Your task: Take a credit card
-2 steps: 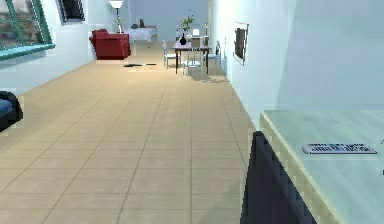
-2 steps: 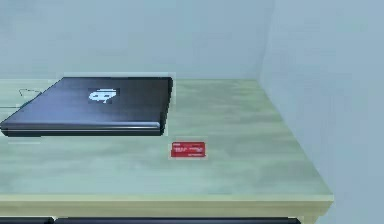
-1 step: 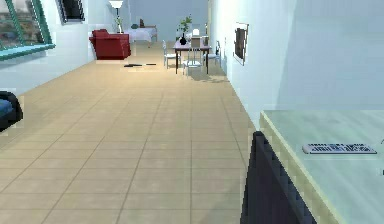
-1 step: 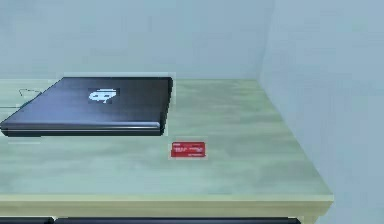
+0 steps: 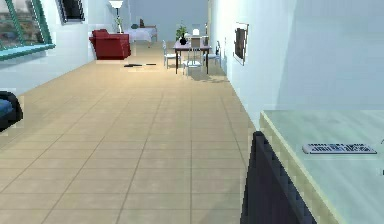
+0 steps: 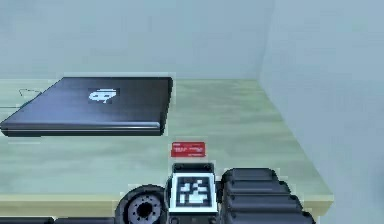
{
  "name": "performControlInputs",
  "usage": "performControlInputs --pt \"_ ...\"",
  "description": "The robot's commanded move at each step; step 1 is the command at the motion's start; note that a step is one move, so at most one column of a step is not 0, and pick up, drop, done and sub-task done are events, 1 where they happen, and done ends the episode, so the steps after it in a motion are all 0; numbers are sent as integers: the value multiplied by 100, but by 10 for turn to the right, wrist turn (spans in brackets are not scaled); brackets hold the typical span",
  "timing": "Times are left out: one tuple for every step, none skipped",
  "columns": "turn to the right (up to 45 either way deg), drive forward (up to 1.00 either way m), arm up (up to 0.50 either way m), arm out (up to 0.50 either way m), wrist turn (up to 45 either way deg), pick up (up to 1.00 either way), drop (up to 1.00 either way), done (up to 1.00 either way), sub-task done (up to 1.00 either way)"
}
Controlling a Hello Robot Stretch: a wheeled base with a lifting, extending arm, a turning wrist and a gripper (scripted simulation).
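A small red card (image 6: 188,150), flat and rectangular like a credit card, lies on the pale wooden desk top (image 6: 240,120) near its front edge. A closed dark laptop (image 6: 95,105) rests behind it and to the left. At the arm side view's bottom edge, the arm's white marker square (image 6: 195,192) sits just below the card, with the gripper's dark body (image 6: 145,208) right of it. The fingers' far end is cut off, so I cannot tell whether the gripper holds anything.
In the forward view the desk's corner (image 5: 300,130) carries a flat grey device (image 5: 340,148), with a dark chair back (image 5: 272,190) before it. Open tiled floor (image 5: 130,130) runs to a red sofa (image 5: 110,44) and a dining table (image 5: 190,46) with chairs. A dark blue object (image 5: 8,108) sits at the left edge.
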Motion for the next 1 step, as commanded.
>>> performControlInputs --pt "0 0 0 6 0 0 0 0 0"
